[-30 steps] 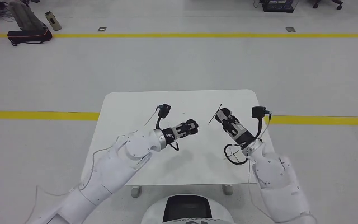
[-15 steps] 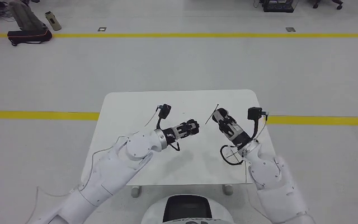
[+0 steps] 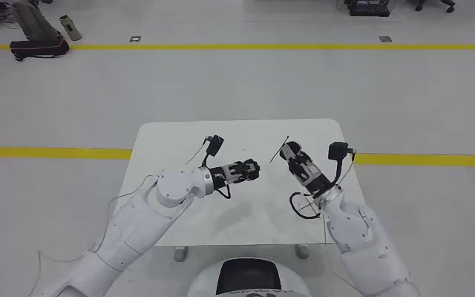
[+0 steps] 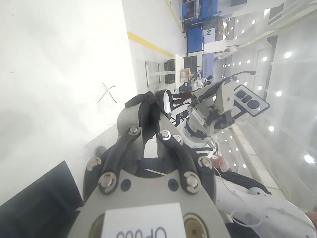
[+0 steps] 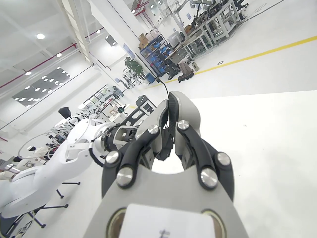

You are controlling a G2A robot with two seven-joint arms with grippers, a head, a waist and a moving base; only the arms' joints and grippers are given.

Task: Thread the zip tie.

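The threading is looking barely begun to me: the zip tie is sticking out free in the air above the white table, with no loop showing and its end meeting nothing. The right gripper is pinching the thin black strap tight between its fingers, the strand curling out past the tips. The left gripper is hanging just beside it, apart from the strap, its fingers pressed together, and I am not making out anything held between them.
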